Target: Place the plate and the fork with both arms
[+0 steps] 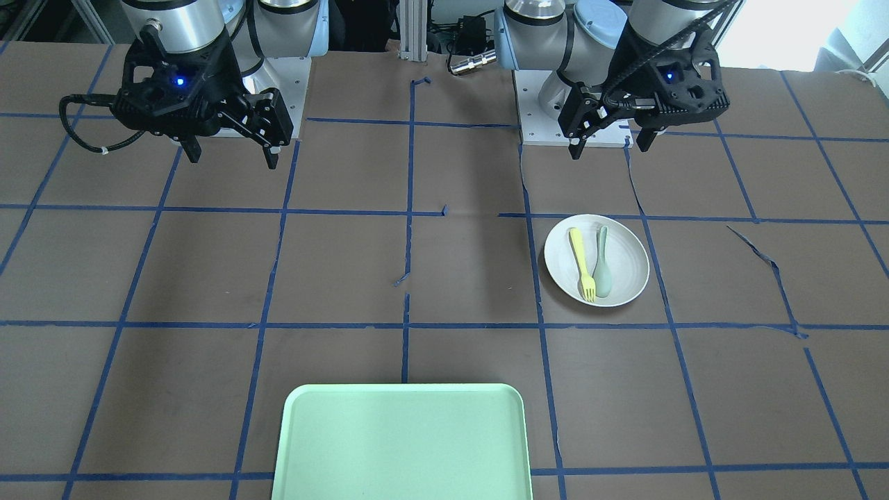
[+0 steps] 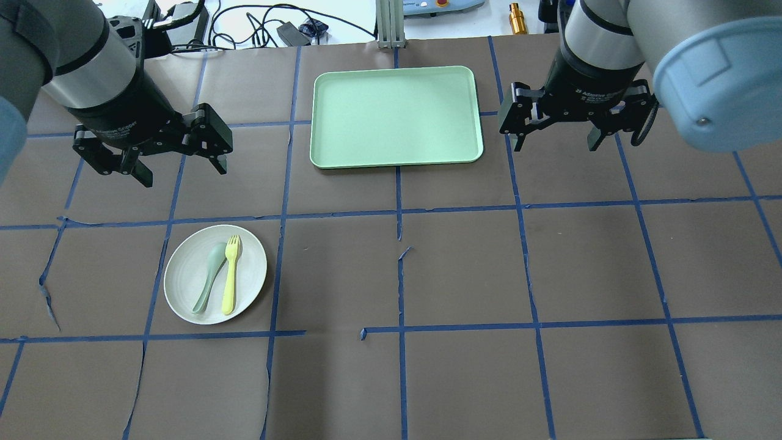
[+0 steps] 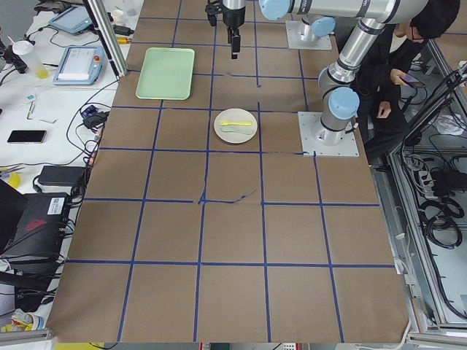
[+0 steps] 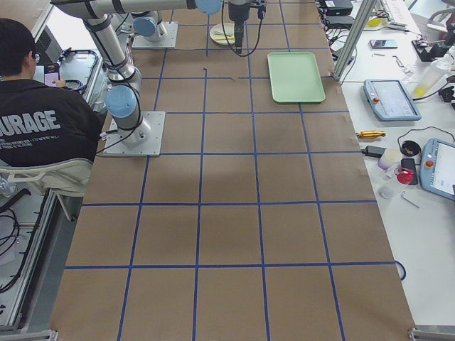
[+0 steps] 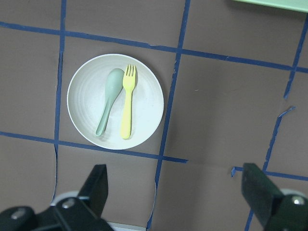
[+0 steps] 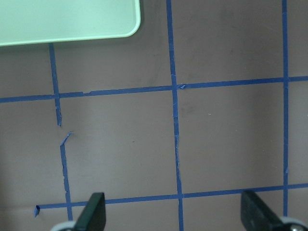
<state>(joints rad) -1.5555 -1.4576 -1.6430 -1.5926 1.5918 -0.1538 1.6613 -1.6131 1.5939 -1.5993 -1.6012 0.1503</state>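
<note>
The off-white plate (image 2: 250,269) lies on the table on my left side, and shows in the front view (image 1: 628,253) and the left wrist view (image 5: 84,96). The yellow fork (image 2: 230,275) lies on it beside a grey-green spoon (image 2: 209,278); the fork also shows in the front view (image 1: 582,264) and the left wrist view (image 5: 127,103). My left gripper (image 2: 182,174) hangs open and empty above the table, near the plate; it also shows in the front view (image 1: 609,147). My right gripper (image 2: 556,145) is open and empty, right of the tray; it also shows in the front view (image 1: 233,160).
A mint-green rectangular tray (image 2: 396,116) lies at the table's far middle, empty, and its corner shows in the right wrist view (image 6: 72,19). Blue tape lines grid the brown table. A person (image 4: 43,121) sits behind the robot's bases.
</note>
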